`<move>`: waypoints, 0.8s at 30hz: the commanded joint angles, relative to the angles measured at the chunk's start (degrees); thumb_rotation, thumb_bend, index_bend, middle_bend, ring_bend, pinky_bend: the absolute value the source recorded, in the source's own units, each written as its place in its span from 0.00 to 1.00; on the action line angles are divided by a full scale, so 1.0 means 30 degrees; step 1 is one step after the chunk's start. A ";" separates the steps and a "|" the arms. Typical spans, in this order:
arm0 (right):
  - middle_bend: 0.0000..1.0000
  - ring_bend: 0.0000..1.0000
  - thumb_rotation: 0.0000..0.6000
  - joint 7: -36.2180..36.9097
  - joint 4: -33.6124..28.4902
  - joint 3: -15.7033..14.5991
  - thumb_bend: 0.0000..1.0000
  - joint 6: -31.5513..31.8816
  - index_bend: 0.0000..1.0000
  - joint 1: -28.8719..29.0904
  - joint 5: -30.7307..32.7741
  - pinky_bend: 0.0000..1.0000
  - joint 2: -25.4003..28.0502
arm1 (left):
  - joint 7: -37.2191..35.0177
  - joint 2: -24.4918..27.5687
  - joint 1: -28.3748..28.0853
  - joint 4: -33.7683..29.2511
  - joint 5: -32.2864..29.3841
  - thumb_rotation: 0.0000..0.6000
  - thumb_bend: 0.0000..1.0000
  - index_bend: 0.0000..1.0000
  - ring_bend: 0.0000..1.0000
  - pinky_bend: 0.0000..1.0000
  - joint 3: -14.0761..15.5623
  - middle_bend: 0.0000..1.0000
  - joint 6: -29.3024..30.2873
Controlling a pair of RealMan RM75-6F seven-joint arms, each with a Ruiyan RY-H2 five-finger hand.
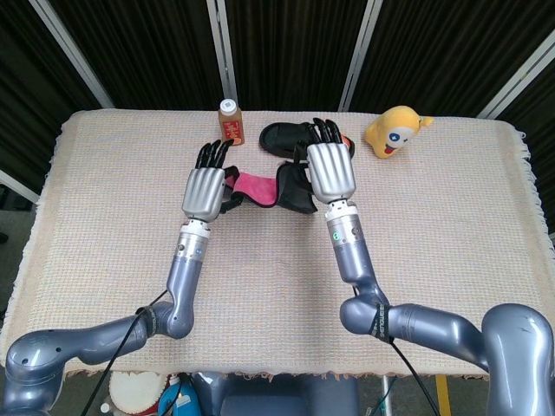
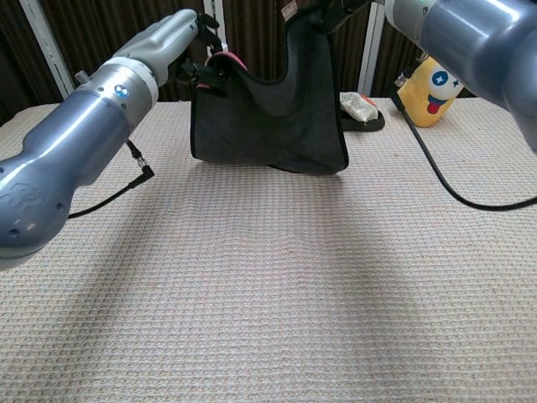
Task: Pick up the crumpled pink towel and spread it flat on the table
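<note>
Pink on one face and dark grey on the other, the towel [image 1: 260,187] hangs stretched between your two hands, just in front of the black sandal [image 1: 289,135] that lies near the far edge of the table. From the chest view the towel's [image 2: 268,126] dark side faces the camera, its top edge sagging between the two grips and its bottom hem right down at the tablecloth [image 1: 451,243] (whether it actually touches, you cannot tell). Only a thin pink rim shows up by your left hand there.

Your left hand [image 1: 205,186] is gripping the towel's left corner, fingers curled forward over the cloth; the chest view shows the same hand [image 2: 195,50] clamped on the edge. Your right hand [image 1: 329,166] grasps the opposite corner, higher than the left, with its fingertips pointing toward the sandal. In the chest view that hand is mostly cut off by the top of the frame.

Left of the sandal stands a small brown bottle [image 1: 229,120] with a white cap, upright. Right of the sandal, close beside it, sits a yellow plush toy [image 1: 395,130], face toward you. A small wrapped packet [image 2: 357,105] rests on the sandal.
</note>
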 commanded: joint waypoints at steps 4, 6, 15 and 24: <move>0.23 0.12 1.00 -0.1580 -0.3665 -0.1482 0.57 0.1480 0.65 -0.1366 -0.0948 0.11 0.0868 | -0.0115 0.1116 0.2169 -0.3170 0.0472 1.00 0.55 0.61 0.00 0.00 0.2033 0.06 0.1024; 0.23 0.12 1.00 -0.2219 -0.4579 -0.1905 0.57 0.1869 0.65 -0.1670 -0.1079 0.11 0.1010 | -0.0042 0.1424 0.2681 -0.3880 0.0613 1.00 0.54 0.61 0.00 0.00 0.2613 0.06 0.1176; 0.23 0.12 1.00 -0.3366 -0.6468 -0.3747 0.57 0.2938 0.65 -0.2936 -0.1837 0.11 0.0752 | -0.0013 0.1992 0.4104 -0.5686 0.1359 1.00 0.54 0.61 0.00 0.00 0.4299 0.07 0.1723; 0.23 0.12 1.00 -0.3152 -0.6381 -0.4919 0.57 0.3406 0.65 -0.4113 -0.2740 0.11 0.0386 | 0.0160 0.2033 0.4983 -0.6255 0.2375 1.00 0.54 0.61 0.00 0.00 0.5610 0.07 0.2049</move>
